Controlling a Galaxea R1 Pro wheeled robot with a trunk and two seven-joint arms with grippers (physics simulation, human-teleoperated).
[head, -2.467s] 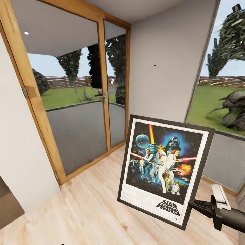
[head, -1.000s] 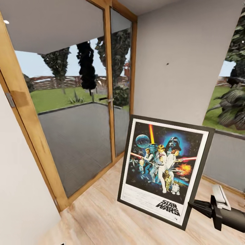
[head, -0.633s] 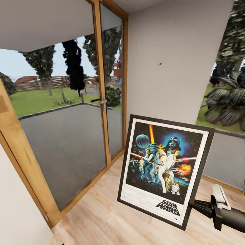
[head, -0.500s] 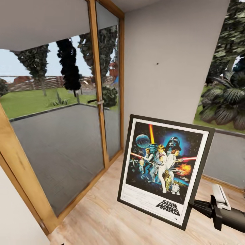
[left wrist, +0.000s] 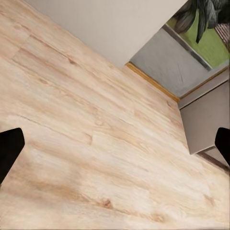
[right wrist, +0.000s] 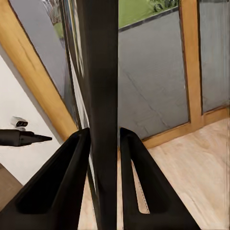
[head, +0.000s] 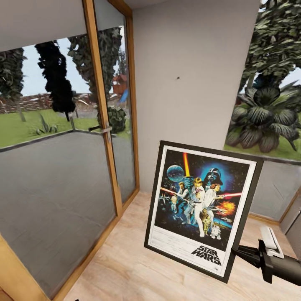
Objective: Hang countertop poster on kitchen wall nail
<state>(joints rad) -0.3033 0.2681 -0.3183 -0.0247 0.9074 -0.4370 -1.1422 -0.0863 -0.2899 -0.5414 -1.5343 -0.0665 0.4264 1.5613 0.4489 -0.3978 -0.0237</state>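
Right tool clamps poster, seemingly upright.

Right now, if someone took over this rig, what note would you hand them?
Right claw: shut on the poster, pinching its frame edge and holding it upright, slightly tilted, above the wood floor.
Left claw: open, nothing between its fingers, pointing at the floor.
Done: poster picked up, off the countertop.
Left: hang it. A small dark nail shows on the grey wall straight ahead, above the poster; approach, raise the poster and hook it there.
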